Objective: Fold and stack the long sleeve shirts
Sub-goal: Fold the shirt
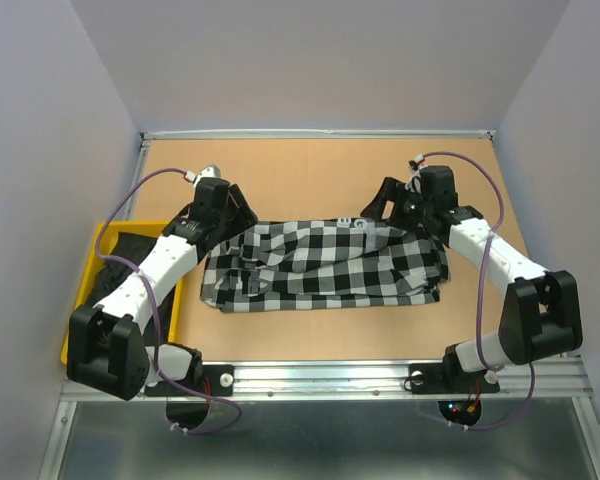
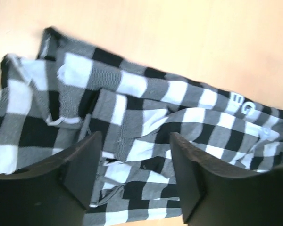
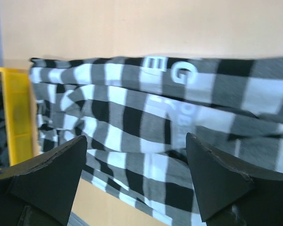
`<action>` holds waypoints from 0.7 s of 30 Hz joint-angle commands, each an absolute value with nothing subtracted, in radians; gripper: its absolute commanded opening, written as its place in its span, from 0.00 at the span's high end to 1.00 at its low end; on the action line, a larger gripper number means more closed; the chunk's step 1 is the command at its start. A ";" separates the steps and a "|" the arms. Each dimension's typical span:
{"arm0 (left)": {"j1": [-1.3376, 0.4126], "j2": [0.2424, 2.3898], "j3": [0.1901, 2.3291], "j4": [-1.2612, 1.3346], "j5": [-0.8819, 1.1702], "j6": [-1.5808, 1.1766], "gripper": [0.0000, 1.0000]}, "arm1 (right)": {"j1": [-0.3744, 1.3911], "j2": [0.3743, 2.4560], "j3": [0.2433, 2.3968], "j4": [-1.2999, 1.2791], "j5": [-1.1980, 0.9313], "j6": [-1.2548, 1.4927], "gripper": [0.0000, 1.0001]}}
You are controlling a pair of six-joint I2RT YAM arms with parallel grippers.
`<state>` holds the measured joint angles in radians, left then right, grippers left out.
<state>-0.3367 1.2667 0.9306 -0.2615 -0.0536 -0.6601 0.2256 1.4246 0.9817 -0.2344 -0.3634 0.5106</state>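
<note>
The black-and-white check long sleeve shirt (image 1: 320,265) lies folded into a long band across the middle of the table, its white lettering (image 1: 352,223) on the far edge. My left gripper (image 1: 238,212) hovers over the shirt's left end, and in the left wrist view it (image 2: 136,136) stands open above the rumpled check cloth (image 2: 146,108) with nothing between the fingers. Over the shirt's right end, my right gripper (image 1: 385,196) is open too (image 3: 136,139), with the checked shirt (image 3: 132,108) below it. The plain black shirt (image 1: 130,245) lies in the yellow tray.
The yellow tray (image 1: 86,285) sits at the table's left edge under my left arm; its rim (image 3: 19,108) shows in the right wrist view. Grey walls enclose the table on three sides. Bare wood lies beyond the shirt and in front of it.
</note>
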 commanded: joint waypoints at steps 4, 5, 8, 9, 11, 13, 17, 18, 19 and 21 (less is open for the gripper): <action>-0.367 1.387 1.014 -0.137 0.024 -0.618 0.34 | 0.317 1.532 1.042 0.069 -0.471 0.630 0.10; -0.368 1.420 1.025 -0.114 0.046 -0.618 0.34 | 0.333 1.569 1.039 0.119 -0.482 0.662 0.10; -0.368 1.469 1.009 -0.059 0.074 -0.637 0.35 | 0.344 1.614 1.002 0.221 -0.489 0.753 0.10; -0.367 1.501 1.002 -0.052 0.074 -0.643 0.35 | 0.344 1.626 0.980 0.307 -0.503 0.776 0.10; -0.368 1.531 0.976 -0.040 0.071 -0.661 0.35 | 0.344 1.655 0.918 0.372 -0.496 0.819 0.10; -0.365 1.568 0.931 -0.014 0.061 -0.678 0.35 | 0.341 1.684 0.864 0.405 -0.468 0.831 0.10; -0.350 1.618 0.859 0.021 0.064 -0.715 0.35 | 0.279 1.704 0.734 0.466 -0.439 0.836 0.10; -0.342 1.630 0.844 0.029 0.067 -0.727 0.36 | 0.264 1.704 0.701 0.498 -0.436 0.838 0.10; -0.339 1.634 0.818 0.031 0.072 -0.733 0.36 | 0.247 1.703 0.672 0.514 -0.436 0.835 0.10; -0.328 1.634 0.778 0.037 0.081 -0.750 0.37 | 0.207 1.698 0.605 0.534 -0.434 0.810 0.10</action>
